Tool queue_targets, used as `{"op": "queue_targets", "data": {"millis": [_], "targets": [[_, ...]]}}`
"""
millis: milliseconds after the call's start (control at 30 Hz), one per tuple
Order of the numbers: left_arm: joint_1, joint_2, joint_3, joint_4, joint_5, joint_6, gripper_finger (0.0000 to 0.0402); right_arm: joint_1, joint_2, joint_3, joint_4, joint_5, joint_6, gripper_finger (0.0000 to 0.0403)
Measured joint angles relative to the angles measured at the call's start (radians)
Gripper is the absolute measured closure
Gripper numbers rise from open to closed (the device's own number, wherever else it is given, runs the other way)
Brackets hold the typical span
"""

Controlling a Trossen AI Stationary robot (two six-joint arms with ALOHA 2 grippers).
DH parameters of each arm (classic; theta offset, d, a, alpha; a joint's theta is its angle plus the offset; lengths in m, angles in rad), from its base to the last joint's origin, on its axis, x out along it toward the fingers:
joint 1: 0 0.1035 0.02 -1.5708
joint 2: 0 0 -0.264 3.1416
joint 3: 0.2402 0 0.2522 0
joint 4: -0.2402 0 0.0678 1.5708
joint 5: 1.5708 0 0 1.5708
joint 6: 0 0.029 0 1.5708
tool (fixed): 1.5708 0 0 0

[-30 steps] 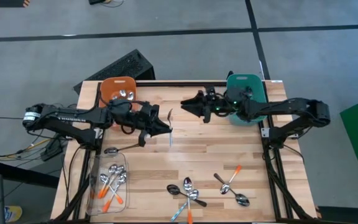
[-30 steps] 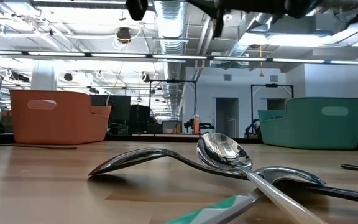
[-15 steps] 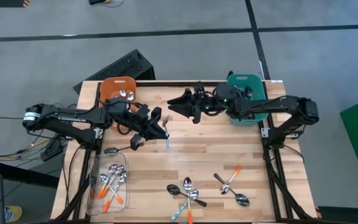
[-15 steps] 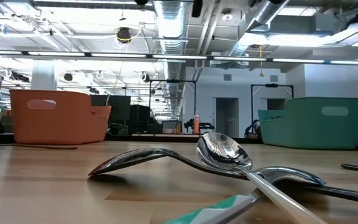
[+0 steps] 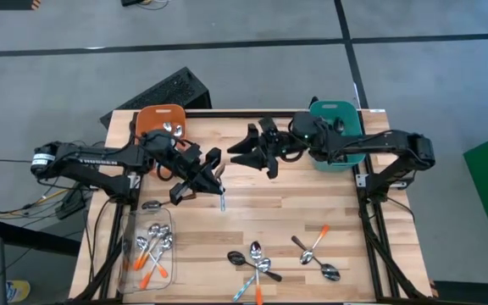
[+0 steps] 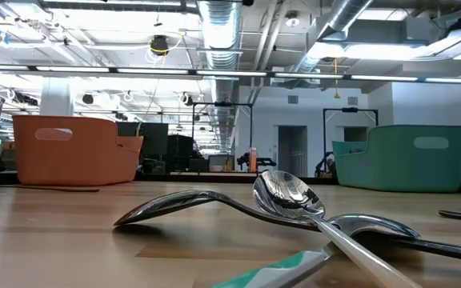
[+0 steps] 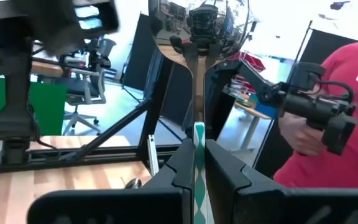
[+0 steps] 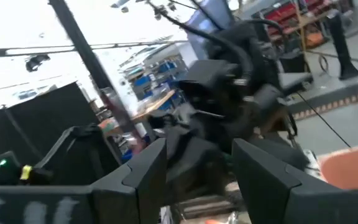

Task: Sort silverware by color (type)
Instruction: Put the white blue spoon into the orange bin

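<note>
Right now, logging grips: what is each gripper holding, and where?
Left gripper pinches a silver spoon with a light-blue handle by its handle. Right gripper: open, empty.

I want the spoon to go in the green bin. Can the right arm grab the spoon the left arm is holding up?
Probably yes. The left gripper holds the spoon up above the table, and the right gripper, open, faces it from close by with nothing between them. The green bin sits just behind that arm.

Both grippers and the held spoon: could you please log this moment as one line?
left gripper: shut on light-blue-handled spoon, mid-table | right gripper: open, empty, facing it | handover: not yet done
</note>
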Motion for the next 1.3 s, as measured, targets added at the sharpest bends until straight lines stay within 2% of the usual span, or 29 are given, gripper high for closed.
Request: {"op": "queue_targets", "data": {"millis": [400, 833, 1167, 1300], "targets": [[0.068, 0.0, 0.0, -0.001, -0.003, -0.094, 0.0395, 0.031, 0.0, 0.0, 0.053, 0.024, -0.064, 0.0199], [0.107, 0.012, 0.0, -0.012, -0.012, -0.161, 0.0395, 0.013, 0.0, 0.0, 0.045, 0.03, -0.106, 0.0227], [0.109, 0.012, 0.0, -0.061, -0.023, -0.188, 0.0395, 0.0, 0.0, 0.0, 0.037, 0.028, -0.151, 0.0333], [0.109, 0.012, 0.0, -0.065, -0.079, -0.198, 0.0394, -0.013, 0.0, 0.0, 0.014, 0.038, -0.163, 0.0383]]}}
